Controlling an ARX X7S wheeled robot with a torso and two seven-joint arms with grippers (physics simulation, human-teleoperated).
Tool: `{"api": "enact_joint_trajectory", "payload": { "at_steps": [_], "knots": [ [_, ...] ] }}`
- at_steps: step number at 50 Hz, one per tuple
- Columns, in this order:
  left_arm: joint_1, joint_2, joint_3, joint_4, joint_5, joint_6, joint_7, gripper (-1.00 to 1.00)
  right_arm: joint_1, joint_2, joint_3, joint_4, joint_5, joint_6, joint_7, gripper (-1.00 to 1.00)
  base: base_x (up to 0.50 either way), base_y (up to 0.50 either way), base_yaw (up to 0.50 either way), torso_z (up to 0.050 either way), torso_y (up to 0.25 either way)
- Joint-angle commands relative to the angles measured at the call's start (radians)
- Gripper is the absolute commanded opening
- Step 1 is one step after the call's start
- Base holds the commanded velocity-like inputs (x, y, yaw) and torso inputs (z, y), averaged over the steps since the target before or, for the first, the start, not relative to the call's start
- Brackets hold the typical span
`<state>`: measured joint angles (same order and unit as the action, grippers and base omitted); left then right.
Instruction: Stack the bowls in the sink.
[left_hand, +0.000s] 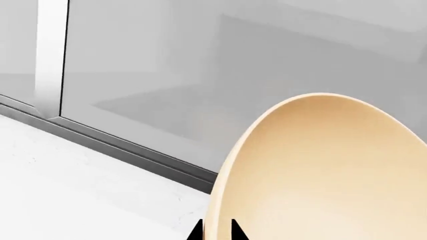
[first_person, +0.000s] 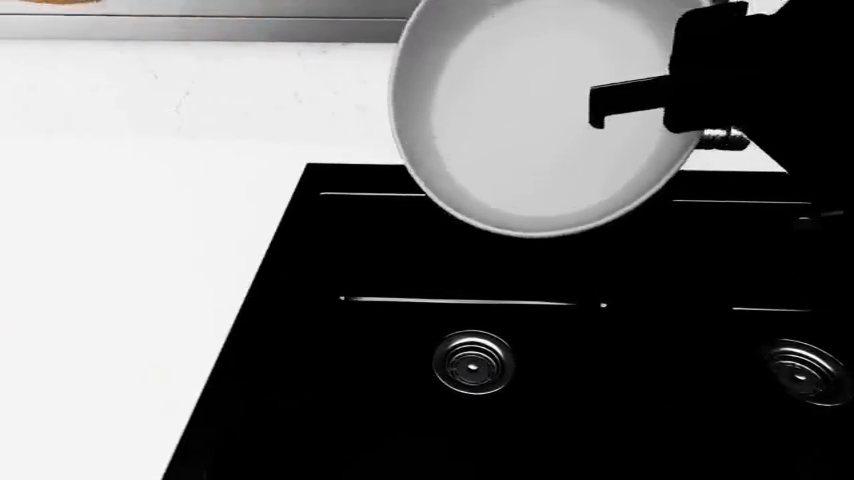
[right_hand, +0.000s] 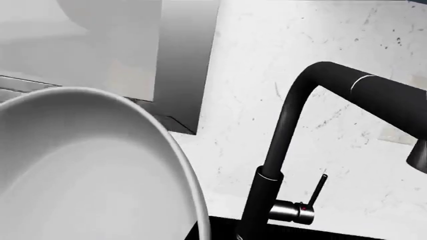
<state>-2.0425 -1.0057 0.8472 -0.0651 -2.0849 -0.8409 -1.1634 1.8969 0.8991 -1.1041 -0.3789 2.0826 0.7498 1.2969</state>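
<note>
My right gripper (first_person: 597, 105) is shut on the rim of the wide grey bowl (first_person: 534, 110) and holds it tilted, high over the back of the black sink (first_person: 334, 400). In the right wrist view the bowl (right_hand: 80, 175) fills the near side, with its rim running down to my gripper (right_hand: 203, 235). My left gripper (left_hand: 215, 232) is shut on the rim of the tan bowl (left_hand: 327, 170), one black fingertip on each side, above a white counter. The left gripper does not show in the head view.
The tall dark faucet (right_hand: 287, 135) stands close beside the grey bowl, with its metal lever (right_hand: 313, 195). Two round drains (first_person: 471, 362) (first_person: 805, 372) lie in the basins. White countertop (first_person: 134, 250) lies left of the sink. A grey panel with a metal frame (left_hand: 120, 142) backs the counter.
</note>
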Motion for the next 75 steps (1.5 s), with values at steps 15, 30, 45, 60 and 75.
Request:
{"api": "enact_joint_trajectory", "payload": {
  "at_steps": [15,30,45,60,75],
  "knots": [
    [-0.042,-0.007,-0.023,-0.014,-0.004,-0.019,-0.01,-1.0,-0.024,-0.122,-0.097,0.182,0.098,0.065,0.004,-1.0,0.0,0.0,0.0,0.001,0.001],
    [-0.026,-0.024,-0.031,-0.005,-0.003,-0.015,-0.005,-1.0,-0.039,-0.189,-0.115,0.277,0.103,0.056,-0.033,-1.0,0.0,0.0,0.0,0.0,0.001],
    [-0.032,-0.028,-0.037,-0.005,-0.008,-0.025,-0.007,-1.0,-0.086,-0.218,-0.171,0.312,0.144,0.088,-0.035,-1.0,0.0,0.0,0.0,0.0,0.001],
    [-0.013,-0.035,-0.042,0.0,-0.002,-0.02,0.001,-1.0,-0.166,-0.236,-0.191,0.328,0.101,0.074,-0.107,-1.0,0.0,0.0,0.0,0.001,0.001],
    [0.004,-0.045,-0.046,0.009,-0.002,-0.014,0.003,-1.0,-0.271,-0.263,-0.208,0.357,0.029,0.032,-0.205,-1.0,0.0,0.0,0.0,0.0,0.0]
  ]
}}
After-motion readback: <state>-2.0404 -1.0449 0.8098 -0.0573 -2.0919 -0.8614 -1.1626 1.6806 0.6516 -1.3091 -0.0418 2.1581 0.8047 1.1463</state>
